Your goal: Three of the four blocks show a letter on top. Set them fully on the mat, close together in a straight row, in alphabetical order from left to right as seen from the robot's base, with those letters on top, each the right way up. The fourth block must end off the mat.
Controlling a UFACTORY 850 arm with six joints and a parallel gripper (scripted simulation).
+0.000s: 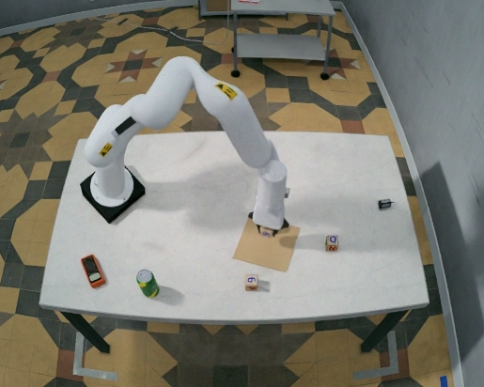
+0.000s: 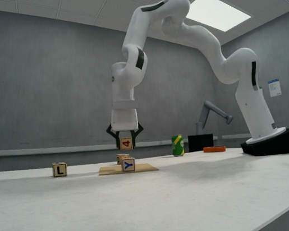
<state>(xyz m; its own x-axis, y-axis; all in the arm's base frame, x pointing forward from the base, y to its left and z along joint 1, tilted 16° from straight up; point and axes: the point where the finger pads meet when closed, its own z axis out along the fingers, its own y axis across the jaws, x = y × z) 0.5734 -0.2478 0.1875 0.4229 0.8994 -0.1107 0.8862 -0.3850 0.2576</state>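
My gripper is shut on a wooden block with a red 4 on its side and holds it a little above the tan mat. In the top view the gripper hangs over the mat's far edge, with the held block just showing below it. Another block stands on the mat right below the held one and is hidden in the top view. A block with Q on top stands off the mat to the right. A block with a digit on top stands off the mat near the front edge.
A green can and an orange device lie at the front left. A small black object lies at the far right. The robot base is at the left.
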